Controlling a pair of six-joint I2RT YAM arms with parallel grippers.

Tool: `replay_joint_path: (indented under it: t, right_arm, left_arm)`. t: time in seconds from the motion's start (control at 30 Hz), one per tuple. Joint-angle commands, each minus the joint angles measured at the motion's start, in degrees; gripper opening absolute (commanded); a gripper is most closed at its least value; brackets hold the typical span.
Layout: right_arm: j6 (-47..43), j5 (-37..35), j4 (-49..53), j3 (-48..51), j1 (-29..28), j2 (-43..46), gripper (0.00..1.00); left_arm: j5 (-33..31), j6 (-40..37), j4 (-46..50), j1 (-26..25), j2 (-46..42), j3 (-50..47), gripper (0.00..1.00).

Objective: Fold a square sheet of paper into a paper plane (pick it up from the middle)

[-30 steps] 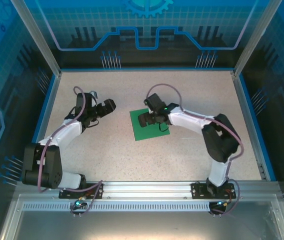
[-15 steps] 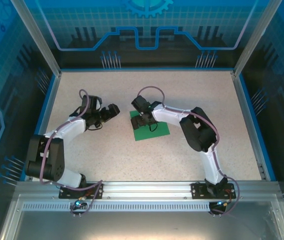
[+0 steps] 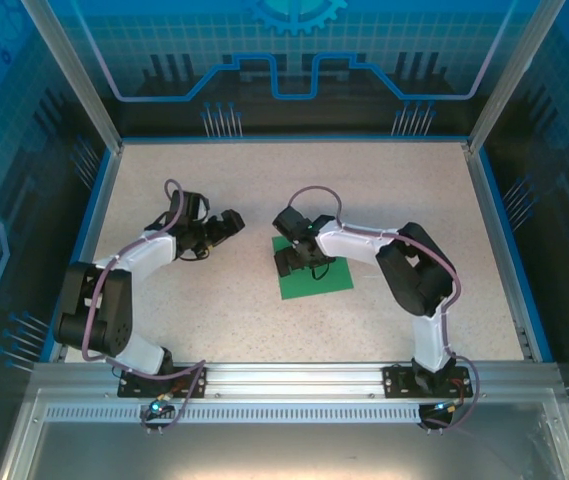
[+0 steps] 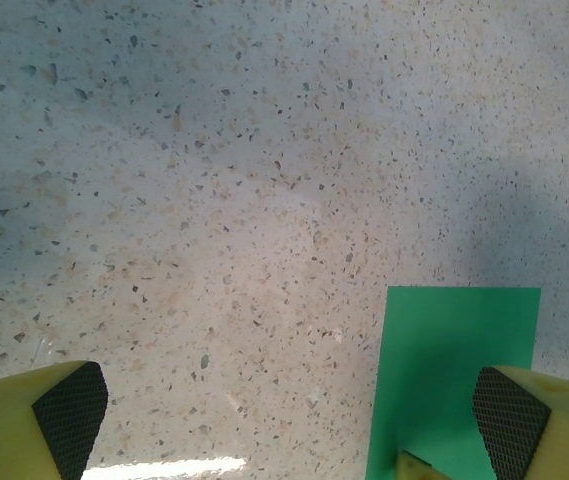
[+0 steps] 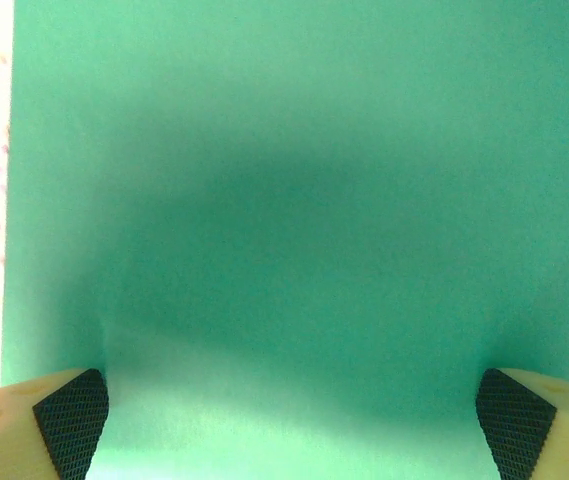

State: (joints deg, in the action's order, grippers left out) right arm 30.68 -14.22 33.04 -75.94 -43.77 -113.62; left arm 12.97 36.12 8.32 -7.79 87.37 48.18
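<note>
Speckled beige tabletop (image 3: 384,200) fills the middle, stone-chip flecks, evenly lit from above. A thin blue border (image 3: 294,138) frames its far side and both flanks. Behind it, a blue back panel (image 3: 164,50) with grid print, circuit-style lines and a gear emblem (image 3: 295,14) top centre. Slanting left aluminium post (image 3: 72,75), right aluminium post (image 3: 516,75). Dark blue side panels (image 3: 4,200). At the near edge, a slotted aluminium rail (image 3: 294,378), then a grey metal tray (image 3: 294,450). Close up from the left wrist, soft shadows on the tabletop and a bright glare strip (image 4: 154,467).

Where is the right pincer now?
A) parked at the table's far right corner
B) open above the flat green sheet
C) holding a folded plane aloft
B: the right pincer has its pads wide apart, with the green sheet flat beneath.
</note>
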Motion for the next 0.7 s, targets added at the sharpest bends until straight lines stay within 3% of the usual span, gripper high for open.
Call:
replay_joint_path:
  t: [0.0, 0.2, 0.67]
  right_arm:
    - [4.31, -2.12, 5.32, -1.43, -0.67, 2.57, 0.99]
    - [8.7, -1.73, 7.88, -2.3, 0.59, 1.56, 0.99]
    - [6.47, 1.24, 8.63, -6.76, 3.68, -3.94, 0.99]
  left_arm:
    - [1.46, 0.92, 1.16, -0.69, 0.86, 1.44, 0.98]
    - [1.7, 1.15, 0.78, -0.91, 0.87, 0.78, 0.99]
    - [2.76, 1.7, 1.04, -1.0, 1.54, 0.95, 0.99]
